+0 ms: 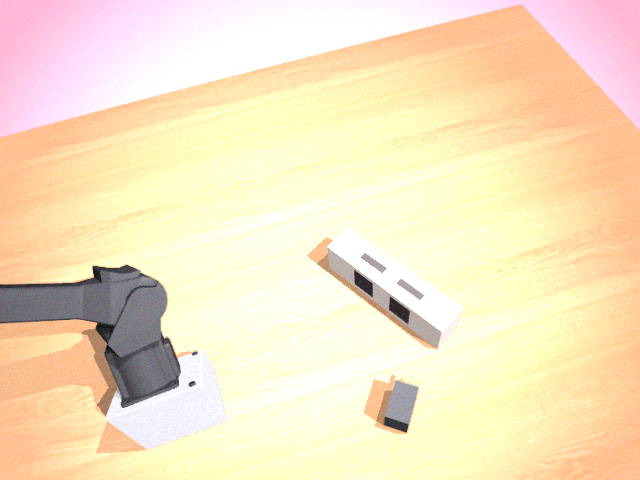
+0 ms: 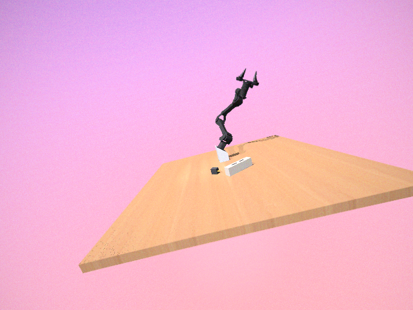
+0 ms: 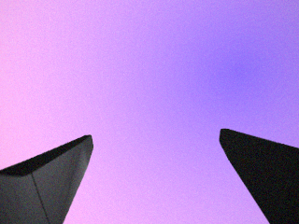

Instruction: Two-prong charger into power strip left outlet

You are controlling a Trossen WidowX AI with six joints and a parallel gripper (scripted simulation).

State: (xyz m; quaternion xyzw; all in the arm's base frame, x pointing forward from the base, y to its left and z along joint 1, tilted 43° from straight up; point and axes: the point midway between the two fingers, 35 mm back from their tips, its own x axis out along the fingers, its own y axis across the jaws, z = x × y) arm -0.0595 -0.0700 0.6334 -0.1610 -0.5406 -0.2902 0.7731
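Black end effector (image 2: pixel 250 70) (image 3: pixel 156 137) gapes wide and empty, high above the wooden table's edges (image 2: pixel 246 229)

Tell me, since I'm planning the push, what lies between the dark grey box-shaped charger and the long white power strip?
Only bare wooden tabletop, seen from the top.

Open gripper (image 2: pixel 250 70) high above, seemingly, the table (image 2: pixel 266 200).
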